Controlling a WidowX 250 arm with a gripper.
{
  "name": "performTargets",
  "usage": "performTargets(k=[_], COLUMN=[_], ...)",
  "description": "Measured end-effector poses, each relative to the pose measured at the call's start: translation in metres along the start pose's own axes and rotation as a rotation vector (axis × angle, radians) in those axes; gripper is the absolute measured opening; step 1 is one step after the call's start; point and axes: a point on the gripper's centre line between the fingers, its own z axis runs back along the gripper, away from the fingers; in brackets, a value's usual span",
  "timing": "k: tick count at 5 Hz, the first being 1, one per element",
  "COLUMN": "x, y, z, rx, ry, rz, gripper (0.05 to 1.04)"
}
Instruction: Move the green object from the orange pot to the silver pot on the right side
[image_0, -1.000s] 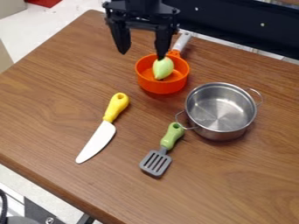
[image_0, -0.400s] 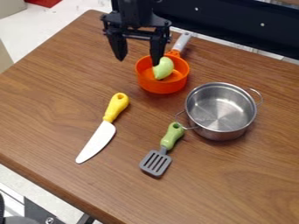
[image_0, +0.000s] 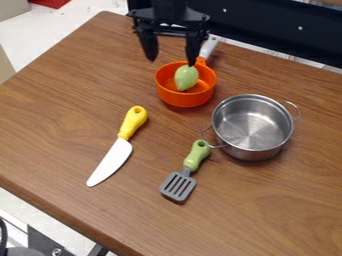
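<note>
End effector (image_0: 172, 62) wide and empty; green object (image_0: 186, 78) in orange pot (image_0: 186, 99) near far edge of worktop (image_0: 73, 110); I judge it light, firm, slick, so I'd pinch its fat middle, not the tapered tip.

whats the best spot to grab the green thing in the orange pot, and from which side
Probably its rounded middle, coming from above: the green object sits inside the orange pot, whose wall likely hinders a side approach, and the open top leaves it exposed.
</note>
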Motion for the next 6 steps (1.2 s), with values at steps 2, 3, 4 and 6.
performTargets(k=[2,3,4,6], x=[0.004,0.005,0.009,0.008], y=[-0.01,-0.01,-0.012,-0.009], z=[-0.011,-0.027,-0.032,-0.041], rx=[0.011,0.031,0.049,0.068], ry=[0.007,0.026,0.004,-0.006], rz=[-0.015,-0.009,-0.019,-0.02], gripper=[0.996,0.996,0.996,0.996])
